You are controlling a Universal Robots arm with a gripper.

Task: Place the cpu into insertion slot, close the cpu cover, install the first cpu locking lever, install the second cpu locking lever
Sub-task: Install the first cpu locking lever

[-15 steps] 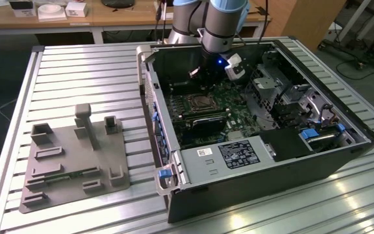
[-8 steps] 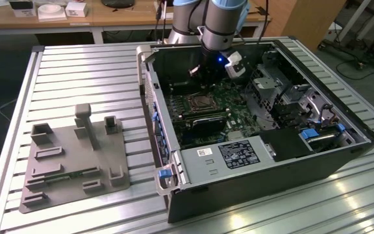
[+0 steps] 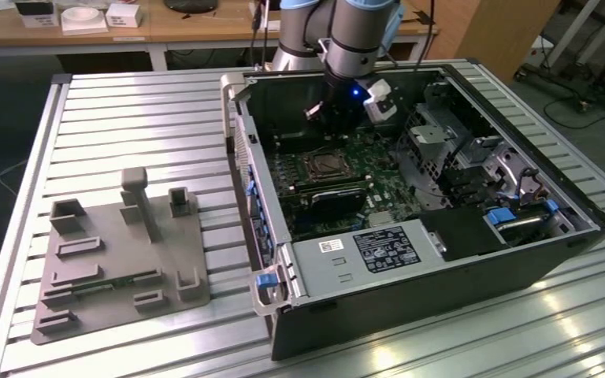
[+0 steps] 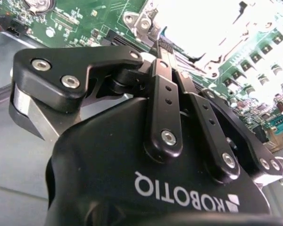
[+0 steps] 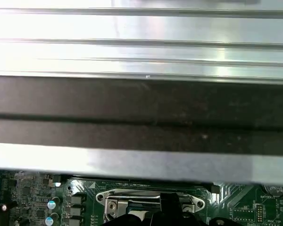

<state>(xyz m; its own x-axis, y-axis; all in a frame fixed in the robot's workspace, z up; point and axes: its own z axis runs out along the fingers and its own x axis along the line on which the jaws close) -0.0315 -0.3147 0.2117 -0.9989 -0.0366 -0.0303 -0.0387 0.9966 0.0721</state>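
Inside the open computer case (image 3: 554, 236), the insertion slot (image 3: 326, 166) sits on the green circuit board (image 3: 371, 153), with its silvery cpu cover (image 3: 309, 168) lying flat around it. The slot's middle looks grey; I cannot tell the cpu apart there. My gripper (image 3: 330, 132) hangs just above the slot's far edge. In the second wrist view the gripper (image 4: 163, 46) is shut, its two fingers (image 4: 166, 94) meeting at the tips beside the glare-washed slot (image 4: 212, 28). The cover's hinge end (image 5: 151, 201) shows in the first wrist view. The locking levers are too small to make out.
The case lies on a slatted metal table (image 3: 135, 118). A grey fixture block (image 3: 113, 252) with pegs and pockets rests at the exterior view's left. A grey labelled box (image 3: 381, 248) and drive cages (image 3: 450, 146) crowd the case around the board. A wooden bench (image 3: 124, 27) stands behind.
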